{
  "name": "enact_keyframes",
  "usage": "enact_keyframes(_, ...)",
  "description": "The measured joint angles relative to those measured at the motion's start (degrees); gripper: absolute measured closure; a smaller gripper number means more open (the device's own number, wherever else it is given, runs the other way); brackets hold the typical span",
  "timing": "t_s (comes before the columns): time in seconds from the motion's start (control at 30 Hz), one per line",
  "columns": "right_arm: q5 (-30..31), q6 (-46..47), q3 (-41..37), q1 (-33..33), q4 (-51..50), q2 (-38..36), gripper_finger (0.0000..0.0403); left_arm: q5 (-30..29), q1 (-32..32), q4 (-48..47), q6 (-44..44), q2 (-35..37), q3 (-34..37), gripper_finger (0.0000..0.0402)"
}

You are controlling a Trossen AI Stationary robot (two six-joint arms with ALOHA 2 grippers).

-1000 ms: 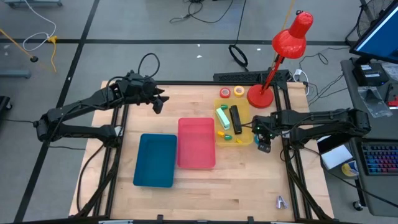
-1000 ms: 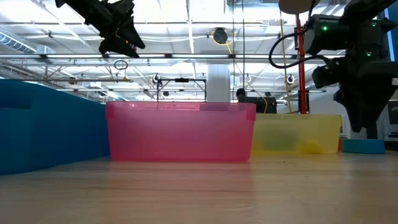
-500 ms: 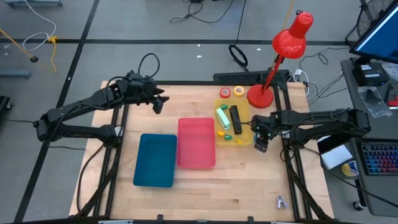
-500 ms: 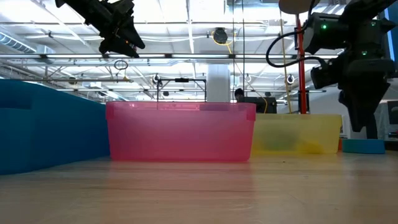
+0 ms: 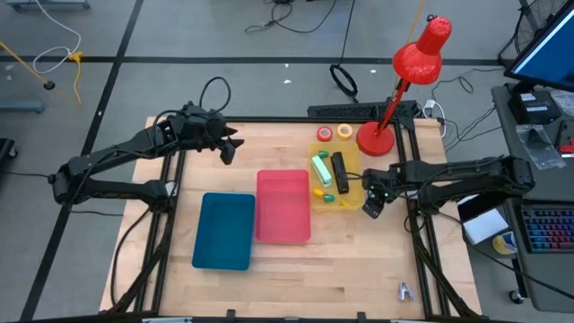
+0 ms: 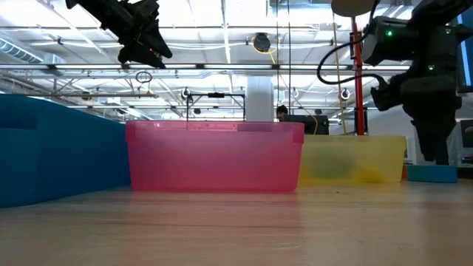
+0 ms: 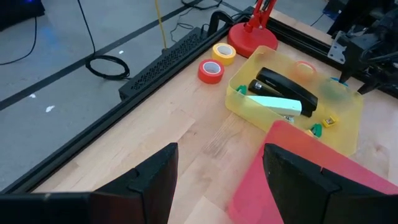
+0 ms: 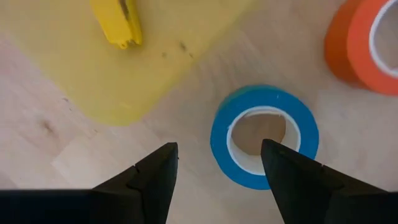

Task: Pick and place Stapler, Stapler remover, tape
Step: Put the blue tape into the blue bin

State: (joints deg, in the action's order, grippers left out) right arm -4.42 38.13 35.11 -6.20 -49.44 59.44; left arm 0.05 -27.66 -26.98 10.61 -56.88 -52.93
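A blue tape roll (image 8: 264,135) lies flat on the table just off the yellow tray's (image 5: 336,179) right side, with an orange roll (image 8: 364,43) beside it. My right gripper (image 8: 217,148) hangs open above the blue roll, pointing steeply down and touching nothing. The tray holds a black stapler (image 7: 286,90), a green stapler (image 7: 273,102) and a yellow stapler remover (image 8: 118,22). Red tape (image 5: 324,135) and yellow tape (image 5: 344,132) lie at the table's far edge. My left gripper (image 5: 229,148) waits open, raised over the far left.
A pink tray (image 5: 283,206) and a blue tray (image 5: 224,231) stand side by side in the middle of the table. A red lamp's base (image 5: 375,139) stands at the far right, close behind the yellow tray. Bare wood lies toward the near edge.
My right gripper has rolled about its own pointing line above the blue tape, staying at the same place and staying open. Nothing on the table has moved.
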Motion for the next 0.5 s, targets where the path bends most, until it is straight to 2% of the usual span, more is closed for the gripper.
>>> enact_keyframes(0.5, 0.26, 10.20, -8.72, -0.09, 9.13, -0.12, 0.0177, 0.00, 0.00, -0.31, -0.44, 0.00, 0.00, 0.0167)
